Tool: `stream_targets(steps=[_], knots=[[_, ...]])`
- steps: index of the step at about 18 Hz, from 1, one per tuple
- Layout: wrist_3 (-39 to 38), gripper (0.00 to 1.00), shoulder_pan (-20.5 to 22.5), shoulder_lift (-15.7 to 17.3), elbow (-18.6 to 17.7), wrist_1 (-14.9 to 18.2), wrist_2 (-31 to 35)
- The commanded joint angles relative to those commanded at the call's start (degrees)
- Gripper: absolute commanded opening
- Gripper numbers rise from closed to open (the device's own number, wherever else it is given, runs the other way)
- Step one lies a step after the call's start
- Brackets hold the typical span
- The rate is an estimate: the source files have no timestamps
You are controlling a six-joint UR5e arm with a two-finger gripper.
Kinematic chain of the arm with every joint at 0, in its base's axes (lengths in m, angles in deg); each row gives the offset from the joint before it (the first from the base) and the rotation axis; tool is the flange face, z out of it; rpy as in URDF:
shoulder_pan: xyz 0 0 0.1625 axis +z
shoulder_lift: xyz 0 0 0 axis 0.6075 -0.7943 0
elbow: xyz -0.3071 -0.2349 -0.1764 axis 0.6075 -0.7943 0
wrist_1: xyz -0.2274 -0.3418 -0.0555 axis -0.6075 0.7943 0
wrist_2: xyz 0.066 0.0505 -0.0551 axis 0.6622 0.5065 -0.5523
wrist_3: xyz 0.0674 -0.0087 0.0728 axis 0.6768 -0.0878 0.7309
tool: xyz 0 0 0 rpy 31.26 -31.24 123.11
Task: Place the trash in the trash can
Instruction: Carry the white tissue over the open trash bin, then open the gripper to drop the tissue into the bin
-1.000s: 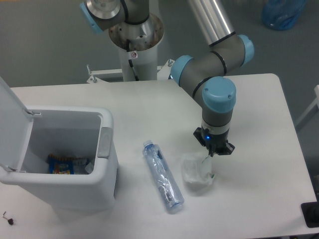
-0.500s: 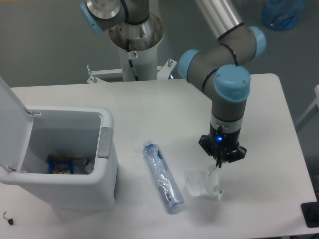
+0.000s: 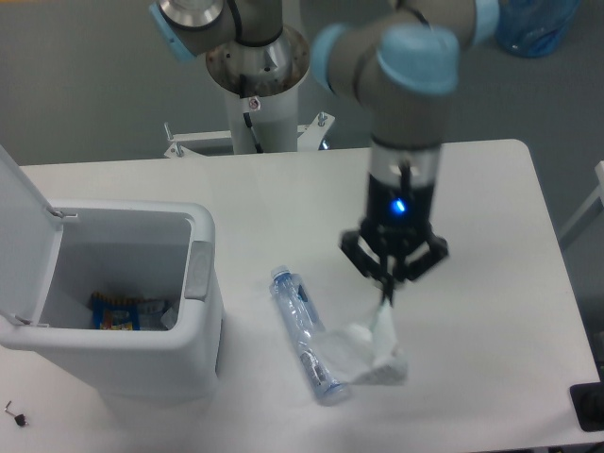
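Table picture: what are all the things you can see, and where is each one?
Wad: one, white, hanging from the gripper, near the bottle.
Bottle: one, clear bluish, lying mid-table.
Bin: one, white, lid open, table's left side.
Wrapper: one, blue and colourful, inside the bin.
Table: one, white.
Bag: one, blue, on the floor top right.
Gripper: one, black, pinching the wad.
Arm: one, grey with blue caps, above the table.
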Motion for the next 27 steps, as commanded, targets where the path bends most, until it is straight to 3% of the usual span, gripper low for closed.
stream_targets(steps=[3,6,13,18,19,20,22,23,24,27], knots=[[-5.45,0.0,-2.28,3.87,-0.44,0.0,-0.36],[-6.08,0.0,-6.94,6.16,-2.54,0.0,-0.36],[-5.64,0.0,-17.31,6.7,-6.67,-0.09,-0.27],[-5.55,0.03,-17.76,6.61,-9.66,-0.18,-0.18],[-5.47,0.16,-17.76,6.52,-9.67,-0.26,-0.18],[-5.12,0.37,-17.76,6.52,-9.41,-0.35,-0.18],[-4.41,0.59,-17.67,6.52,-8.44,-0.18,-0.27],[-4.32,0.81,-17.67,6.43,-7.74,-0.18,-0.18],[-4.32,0.96,-17.67,6.26,-7.3,-0.09,-0.18],[-5.2,1.0,-17.15,6.26,-6.94,0.0,-0.18]])
